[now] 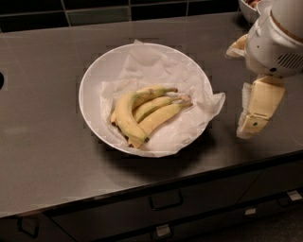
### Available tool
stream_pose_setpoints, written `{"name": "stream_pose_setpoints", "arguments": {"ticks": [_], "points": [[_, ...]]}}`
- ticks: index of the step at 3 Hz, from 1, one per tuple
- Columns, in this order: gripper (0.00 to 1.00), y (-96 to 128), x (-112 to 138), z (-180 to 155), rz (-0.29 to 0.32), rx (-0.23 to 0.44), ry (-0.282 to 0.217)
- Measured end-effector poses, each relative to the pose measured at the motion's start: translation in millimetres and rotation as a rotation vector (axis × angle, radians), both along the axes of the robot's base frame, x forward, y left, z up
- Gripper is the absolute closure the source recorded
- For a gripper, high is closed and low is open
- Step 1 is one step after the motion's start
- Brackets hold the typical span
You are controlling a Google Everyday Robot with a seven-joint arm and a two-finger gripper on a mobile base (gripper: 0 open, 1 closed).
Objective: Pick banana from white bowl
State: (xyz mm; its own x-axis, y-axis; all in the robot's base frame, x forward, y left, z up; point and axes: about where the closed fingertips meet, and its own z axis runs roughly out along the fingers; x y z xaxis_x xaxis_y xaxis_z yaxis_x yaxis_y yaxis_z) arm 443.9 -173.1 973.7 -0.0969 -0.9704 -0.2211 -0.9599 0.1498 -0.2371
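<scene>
The white bowl (92, 90) stands in the middle of the dark counter, lined with crumpled white paper. Several yellow bananas lie in it. The banana (124, 116) is the thick, strongly curved one on the left, with its greenish stem toward the upper right and its dark tip at the bowl's front. Slimmer bananas (161, 117) lie against its right side. My gripper (258, 111) hangs at the right, pointing down over the counter, beside the bowl's right rim and apart from it. It holds nothing that I can see.
Another white bowl (246, 8) with contents sits at the back right corner, partly behind my arm. My gripper's other finger shows near it. The counter's front edge runs above drawers (165, 201). A dark tiled wall closes off the back.
</scene>
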Motion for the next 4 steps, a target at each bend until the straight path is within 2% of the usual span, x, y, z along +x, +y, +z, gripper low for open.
{"name": "stream_pose_setpoints", "arguments": {"ticks": [1,2,3,4], "points": [[0.0,34.6,6.0,-8.3,0.13,0.036,0.023],[0.0,34.7,6.0,-8.3,0.129,0.036,0.023],[0.0,54.9,14.5,-7.4,0.064,0.127,0.012],[0.0,90.9,30.2,-8.4,0.006,0.258,-0.008]]}}
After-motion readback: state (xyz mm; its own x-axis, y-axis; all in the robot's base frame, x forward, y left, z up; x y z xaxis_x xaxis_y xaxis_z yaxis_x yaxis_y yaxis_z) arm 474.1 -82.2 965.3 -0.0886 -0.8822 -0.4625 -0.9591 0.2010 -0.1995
